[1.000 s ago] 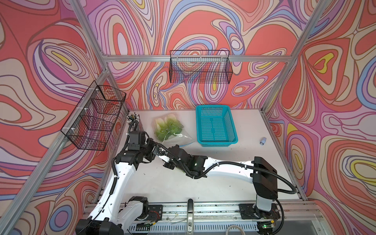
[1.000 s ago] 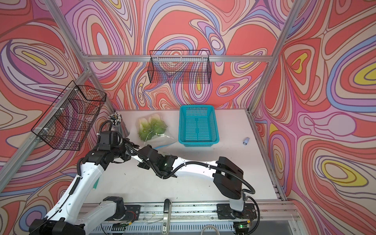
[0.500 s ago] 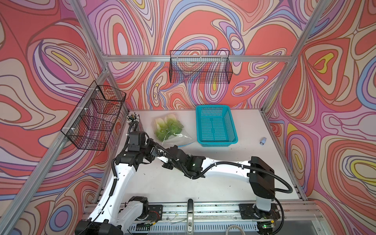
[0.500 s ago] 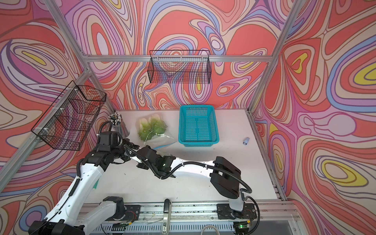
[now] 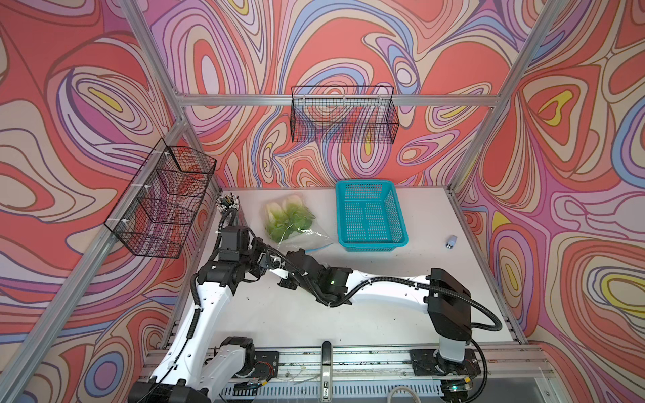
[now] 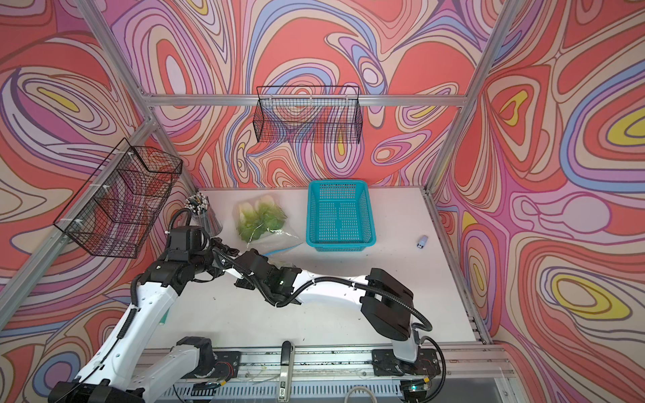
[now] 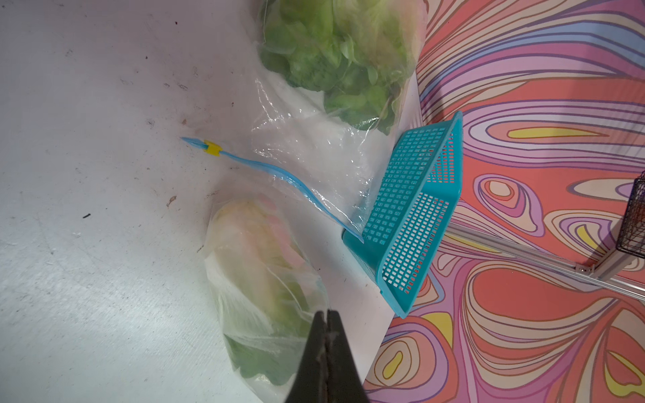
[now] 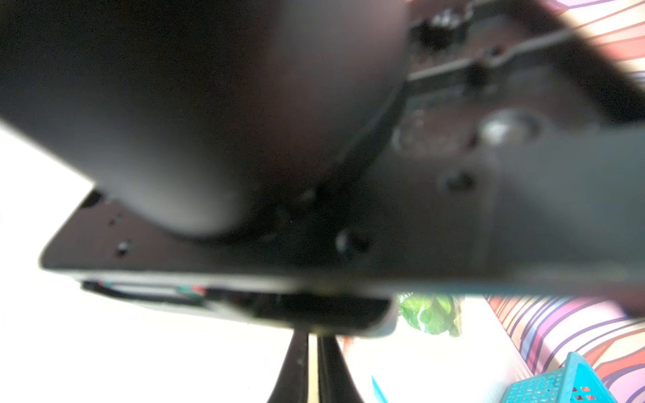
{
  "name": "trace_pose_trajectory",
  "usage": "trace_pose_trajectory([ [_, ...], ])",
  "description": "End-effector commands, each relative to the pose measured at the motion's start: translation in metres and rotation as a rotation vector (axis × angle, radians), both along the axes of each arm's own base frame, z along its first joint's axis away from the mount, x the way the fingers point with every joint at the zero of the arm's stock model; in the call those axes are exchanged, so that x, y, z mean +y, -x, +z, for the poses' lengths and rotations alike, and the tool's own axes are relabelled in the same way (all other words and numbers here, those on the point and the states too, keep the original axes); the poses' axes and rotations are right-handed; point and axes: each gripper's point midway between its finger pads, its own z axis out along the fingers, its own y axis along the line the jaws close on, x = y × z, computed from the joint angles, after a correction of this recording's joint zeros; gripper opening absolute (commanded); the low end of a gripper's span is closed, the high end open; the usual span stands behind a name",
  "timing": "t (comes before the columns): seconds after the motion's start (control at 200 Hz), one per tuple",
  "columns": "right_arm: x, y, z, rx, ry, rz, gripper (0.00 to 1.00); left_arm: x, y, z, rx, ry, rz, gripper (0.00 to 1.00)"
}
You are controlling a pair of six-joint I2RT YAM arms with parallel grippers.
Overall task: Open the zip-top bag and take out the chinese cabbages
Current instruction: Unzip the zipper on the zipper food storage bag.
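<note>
Both top views: scuffed white counter (image 5: 366,324), swirly pink-and-red walls (image 5: 558,174), wire baskets (image 5: 343,115) hung up. The clear bag (image 5: 316,237) with the cabbages (image 5: 284,223) lies just beside the blue basket (image 5: 398,216). Left wrist: left hand (image 7: 326,335) pressed together, pinching plastic or not, can't tell. One film-veiled cabbage (image 7: 258,272) sits right beside it, blue zip strip (image 7: 279,174) beyond. Right wrist: right hand (image 8: 313,370) pressed together, the rest blurred black.

Teal basket (image 5: 396,216), pen cup (image 6: 201,213), wall rack (image 5: 343,120)
</note>
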Motion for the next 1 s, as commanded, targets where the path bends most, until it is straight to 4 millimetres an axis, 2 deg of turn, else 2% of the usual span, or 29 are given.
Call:
trace_pose_trajectory([
  [0.0,0.002,-0.007,0.006,-0.025,-0.010,-0.007,0.08,-0.003,0.002,0.000,-0.004,0.016,-0.004,0.00],
  [0.145,0.000,-0.010,0.010,-0.037,0.000,-0.017,0.08,-0.001,0.004,-0.002,0.003,0.006,-0.001,0.00],
  [0.411,-0.010,-0.001,0.036,-0.034,-0.029,0.007,0.13,0.000,0.003,-0.007,0.012,0.000,0.006,0.00],
  [0.581,-0.016,0.002,0.045,-0.034,-0.035,0.012,0.23,0.001,0.003,-0.008,0.013,-0.005,0.009,0.00],
  [0.761,-0.014,0.002,0.032,-0.034,0.009,0.023,0.37,-0.001,0.003,-0.006,0.005,0.004,0.007,0.00],
  [0.992,-0.010,0.001,0.018,-0.035,0.054,0.037,0.47,-0.001,0.004,-0.002,-0.011,0.009,0.004,0.00],
])
